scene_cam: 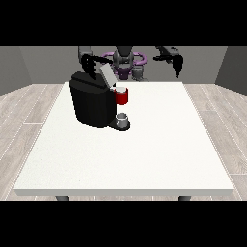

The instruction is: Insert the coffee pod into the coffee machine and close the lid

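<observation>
The coffee machine's raised lid looks light and rigid, best pushed at its top edge; whether the hand at the view's left beside it is spread or curled I cannot tell.

Bare test room, built around one workstation.

Large white table filling the middle, set on pale grey wood-plank flooring and closed in by plain grey walls with no visible furnishing on them. Behind the far edge, a humanoid robot with dark arms raised (torso small, partly hidden by what stands in front). On the tabletop, only a black coffee machine with a red front part and a small grey cup on its base. Kitchen appliance, yes, but no counters or cupboards in sight: more lab than home.
</observation>
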Robot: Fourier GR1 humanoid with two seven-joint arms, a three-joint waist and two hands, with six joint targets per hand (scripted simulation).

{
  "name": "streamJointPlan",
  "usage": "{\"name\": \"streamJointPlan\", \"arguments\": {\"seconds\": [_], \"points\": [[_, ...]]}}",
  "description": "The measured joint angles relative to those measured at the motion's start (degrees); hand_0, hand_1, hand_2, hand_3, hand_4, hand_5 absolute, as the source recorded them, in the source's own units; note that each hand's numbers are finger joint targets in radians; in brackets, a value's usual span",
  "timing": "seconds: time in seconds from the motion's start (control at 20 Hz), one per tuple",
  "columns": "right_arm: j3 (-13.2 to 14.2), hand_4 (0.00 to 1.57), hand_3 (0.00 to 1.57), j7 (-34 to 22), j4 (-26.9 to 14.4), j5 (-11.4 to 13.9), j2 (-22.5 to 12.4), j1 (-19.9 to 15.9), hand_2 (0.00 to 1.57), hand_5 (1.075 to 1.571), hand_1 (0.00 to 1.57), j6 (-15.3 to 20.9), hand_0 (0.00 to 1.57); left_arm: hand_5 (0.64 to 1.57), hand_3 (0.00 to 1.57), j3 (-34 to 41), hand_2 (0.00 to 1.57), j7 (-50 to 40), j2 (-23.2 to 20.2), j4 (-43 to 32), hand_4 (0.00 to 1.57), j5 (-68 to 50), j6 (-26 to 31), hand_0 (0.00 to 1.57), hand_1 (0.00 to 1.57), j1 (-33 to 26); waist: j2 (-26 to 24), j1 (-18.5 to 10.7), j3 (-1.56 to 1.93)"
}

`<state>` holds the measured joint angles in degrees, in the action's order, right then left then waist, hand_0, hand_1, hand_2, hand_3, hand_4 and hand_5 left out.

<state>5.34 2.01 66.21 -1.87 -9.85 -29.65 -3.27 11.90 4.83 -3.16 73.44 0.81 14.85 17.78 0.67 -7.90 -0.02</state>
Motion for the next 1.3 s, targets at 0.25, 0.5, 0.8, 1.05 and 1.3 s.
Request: {"name": "streamJointPlan", "arguments": {"seconds": [0.25,0.5,0.8,1.05,1.3], "points": [[-0.3,0.0,0.0,2.0,-2.4,1.3,0.3,-1.2,0.0,1.571,0.0,-0.2,0.0,1.571,0.0,-1.1,0.0,-1.6,-0.3,4.2,0.0,-1.0,-0.4,0.0,0.0,-2.9,-0.2,0.0,-0.15],[0.2,0.0,0.0,2.4,-4.6,1.6,-0.1,-4.0,0.0,1.571,0.0,-0.6,0.0,1.571,0.0,-1.3,0.0,-2.4,-0.8,6.3,0.0,-2.3,-1.1,0.0,0.0,-3.2,1.0,0.0,-0.19],[-0.4,0.0,0.0,3.7,-5.1,2.7,0.7,-6.1,0.0,1.571,0.0,-0.1,0.0,1.571,0.0,-1.7,0.0,-0.7,-1.7,6.3,0.0,-1.7,-1.8,0.0,0.0,-3.7,2.4,0.3,-0.3],[-0.4,0.08,0.0,3.0,-5.9,2.8,1.1,-8.9,0.0,1.571,0.0,0.1,0.0,1.571,0.0,-1.9,0.0,-0.7,-1.9,6.0,0.0,-1.9,-2.5,0.0,0.0,-3.1,3.1,0.3,-0.14],[-1.8,0.14,0.0,1.3,-7.1,4.3,2.3,-11.4,0.0,1.571,0.0,0.5,0.0,1.571,0.0,-1.0,0.0,0.5,-3.0,4.2,0.13,-2.3,-2.8,0.0,0.0,-2.9,3.8,0.5,-0.03]]}}
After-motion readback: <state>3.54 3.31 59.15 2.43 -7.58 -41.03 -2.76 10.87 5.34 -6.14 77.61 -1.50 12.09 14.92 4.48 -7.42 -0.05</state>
